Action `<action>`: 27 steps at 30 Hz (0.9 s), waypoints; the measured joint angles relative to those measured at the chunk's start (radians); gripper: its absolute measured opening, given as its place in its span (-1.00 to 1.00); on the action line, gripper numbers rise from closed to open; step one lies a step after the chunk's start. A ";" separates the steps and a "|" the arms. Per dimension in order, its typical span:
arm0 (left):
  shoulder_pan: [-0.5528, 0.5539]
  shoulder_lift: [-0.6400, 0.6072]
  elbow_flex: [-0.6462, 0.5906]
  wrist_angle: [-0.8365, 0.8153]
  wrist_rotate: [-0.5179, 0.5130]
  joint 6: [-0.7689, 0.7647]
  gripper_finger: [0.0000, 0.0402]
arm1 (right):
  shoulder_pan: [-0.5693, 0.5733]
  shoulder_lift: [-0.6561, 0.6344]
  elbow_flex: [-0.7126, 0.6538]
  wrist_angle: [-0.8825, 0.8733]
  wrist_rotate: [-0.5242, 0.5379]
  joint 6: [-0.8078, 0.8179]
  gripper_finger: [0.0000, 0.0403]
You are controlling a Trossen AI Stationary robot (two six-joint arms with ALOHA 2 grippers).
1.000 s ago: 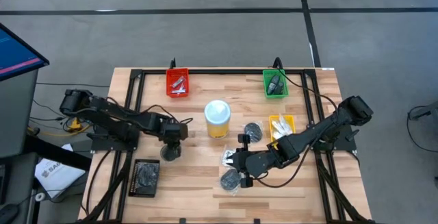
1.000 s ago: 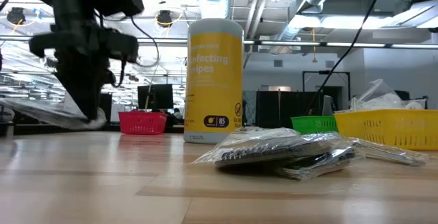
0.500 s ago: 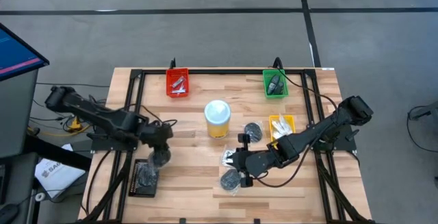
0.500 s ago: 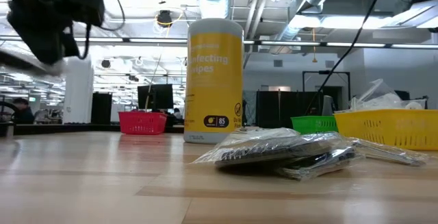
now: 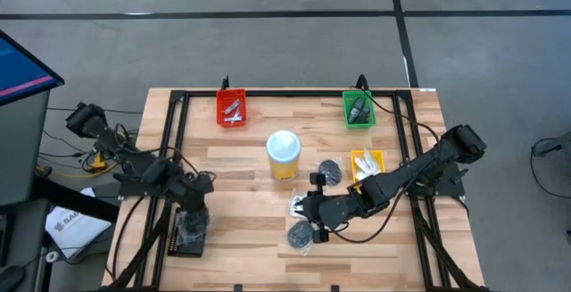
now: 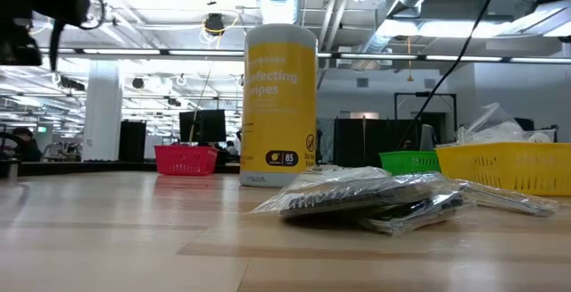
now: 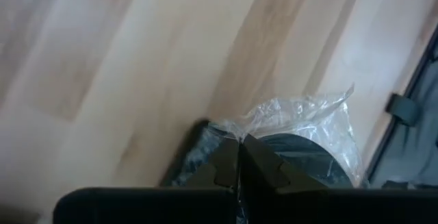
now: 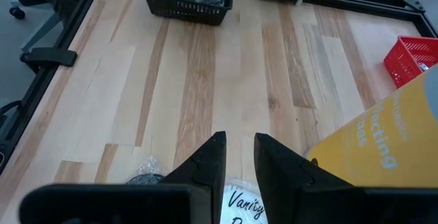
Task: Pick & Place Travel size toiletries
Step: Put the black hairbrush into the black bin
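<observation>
My left gripper [image 5: 193, 213] is shut on a clear bag with a dark round bundle [image 7: 301, 152], right above the black tray [image 5: 175, 238] by the table's near left corner. My right gripper [image 5: 312, 212] hovers well above mid-table with its fingers slightly open [image 8: 239, 148]. A white sachet [image 8: 241, 201] and a bagged dark bundle [image 8: 145, 177] lie flat on the table below it. One more bagged bundle lies flat nearby; in the low view the bundles [image 6: 375, 198] lie flat in front of the yellow tray. My left gripper pinches the crinkled edge of the clear bag [image 7: 236, 133] between its two shut fingers, coming from above. The bag and its dark bundle hang beyond the fingertips over the black tray; whether the bundle rests in the tray I cannot tell.
The tall yellow tub [image 5: 284, 154] stands mid-table. A red tray [image 5: 232, 109] and a green tray [image 5: 359, 109] sit along the far edge, and a yellow tray [image 5: 367, 162] holds sachets on the right. Bare wood lies between the black tray and the tub.
My left gripper has carried the bagged bundle from beside the tub toward the table's left and near edges, ending over the black tray. It has stayed shut on the bag. My right gripper and the other items have kept still.
</observation>
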 joint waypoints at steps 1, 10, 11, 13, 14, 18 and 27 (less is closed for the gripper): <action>-0.017 0.000 0.000 -0.001 0.000 -0.025 -1.00 | 0.000 0.000 0.000 0.000 0.000 0.000 -0.66; -0.162 0.000 0.000 -0.014 -0.010 -0.253 -1.00 | 0.001 0.000 0.000 0.000 0.000 0.000 -0.66; -0.177 0.000 0.000 -0.020 -0.013 -0.274 -1.00 | 0.001 0.000 0.000 0.000 0.000 0.000 -0.66; -0.201 0.002 0.000 -0.027 -0.020 -0.312 -1.00 | 0.001 0.000 0.000 0.000 0.000 0.000 -0.66; -0.211 0.005 0.000 -0.030 -0.025 -0.333 -1.00 | 0.001 0.000 0.000 0.000 0.000 0.000 -0.66; -0.241 0.027 0.000 -0.045 -0.041 -0.363 -1.00 | 0.001 0.000 0.000 0.000 0.000 0.000 -0.66; -0.244 0.088 0.000 -0.043 -0.042 -0.353 -1.00 | -0.006 0.000 0.000 0.000 0.000 0.000 -0.66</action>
